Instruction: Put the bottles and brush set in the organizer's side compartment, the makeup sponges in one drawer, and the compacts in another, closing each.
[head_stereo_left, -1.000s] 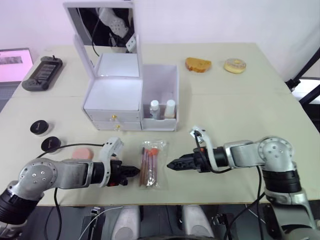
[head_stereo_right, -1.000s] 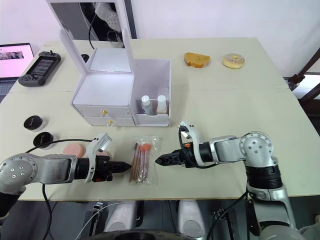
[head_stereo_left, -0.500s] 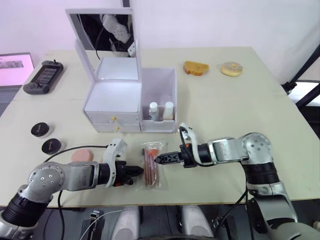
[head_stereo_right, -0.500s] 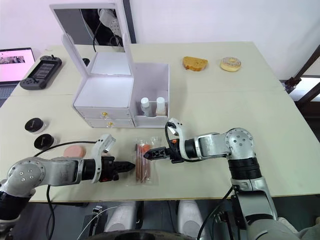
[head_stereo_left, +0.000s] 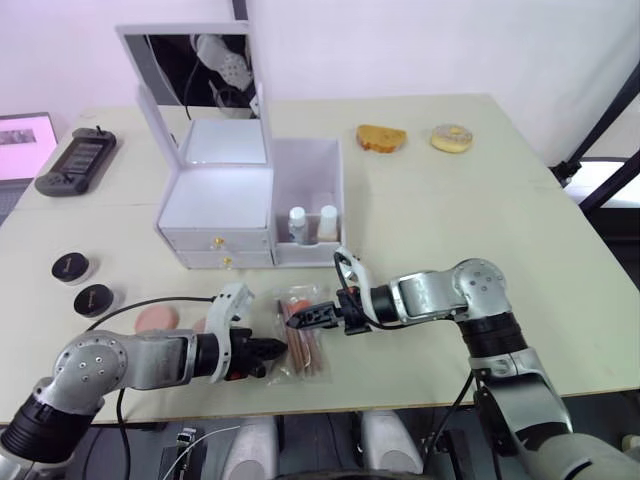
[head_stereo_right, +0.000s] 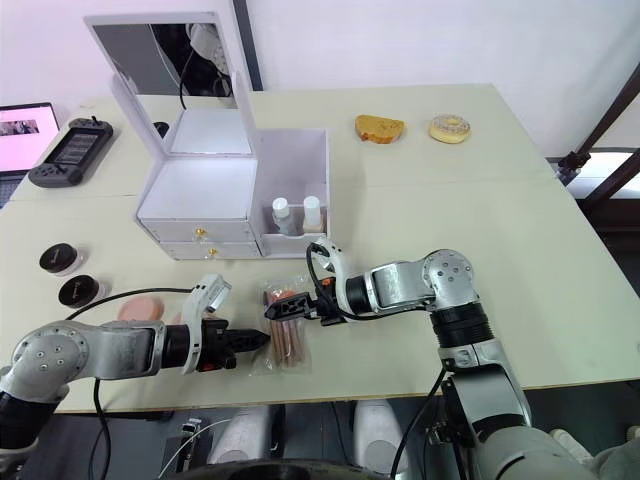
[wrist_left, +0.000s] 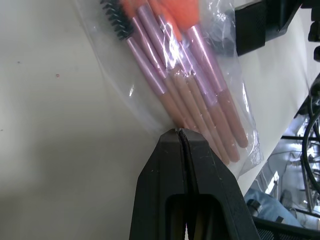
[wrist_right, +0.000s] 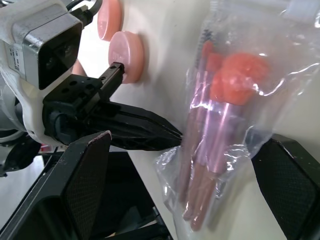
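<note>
Left gripper (wrist_left: 181, 131): fingers pressed together, tips touching the edge of the brush set's clear bag.
Right gripper (head_stereo_left: 308, 318): fingers spread apart, reaching over the bag from the opposite side.
Brush set (head_stereo_left: 300, 340): lying flat on the table (head_stereo_left: 480, 200) between both grippers, in front of the organizer.
Organizer (head_stereo_left: 215, 205): sitting with its mirror lid raised, drawers shut.
Bottles (head_stereo_left: 311, 223): standing upright in the side compartment (head_stereo_left: 310, 190).
Makeup sponges (head_stereo_left: 155, 319): lying beside the left arm.
Compacts (head_stereo_left: 82, 283): resting near the table's left edge.
</note>
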